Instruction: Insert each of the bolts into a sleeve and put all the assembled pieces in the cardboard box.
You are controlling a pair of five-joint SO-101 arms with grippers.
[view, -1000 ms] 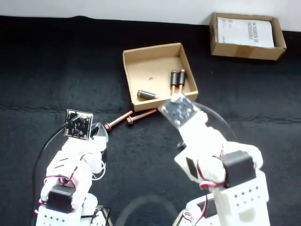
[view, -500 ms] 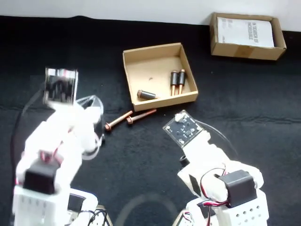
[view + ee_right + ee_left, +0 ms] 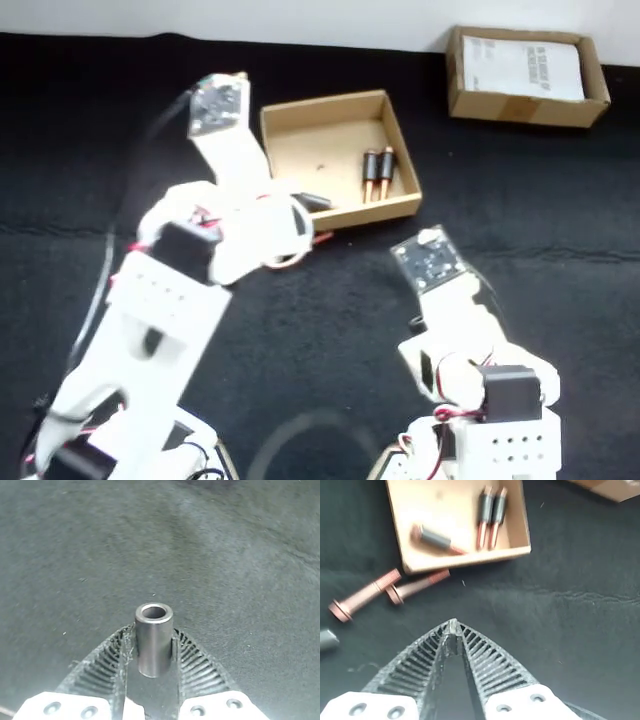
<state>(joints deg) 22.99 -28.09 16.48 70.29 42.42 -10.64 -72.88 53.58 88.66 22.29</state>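
The right pincer (image 3: pixel 152 633) pinches a sleeve (image 3: pixel 154 647) upright between its fingertips, bore facing outward, probably so that a bolt can slide in. The left pincer (image 3: pixel 453 627), pressed together and empty, hangs over the surface (image 3: pixel 580 630). A bolt (image 3: pixel 362 594) and a second bolt (image 3: pixel 417 585) lie just ahead of it, and beyond them the cardboard box (image 3: pixel 445 510) holds three assembled pieces (image 3: pixel 490 512).

High view: left arm (image 3: pixel 230 165) covers the near-left corner of the cardboard box (image 3: pixel 335 105) and the head end of one sleeved bolt (image 3: pixel 314 202). Left wrist view: grey sleeve (image 3: pixel 326 640) cut by frame edge. Lower end of held sleeve (image 3: pixel 154 647) visible between right claw's fingers.
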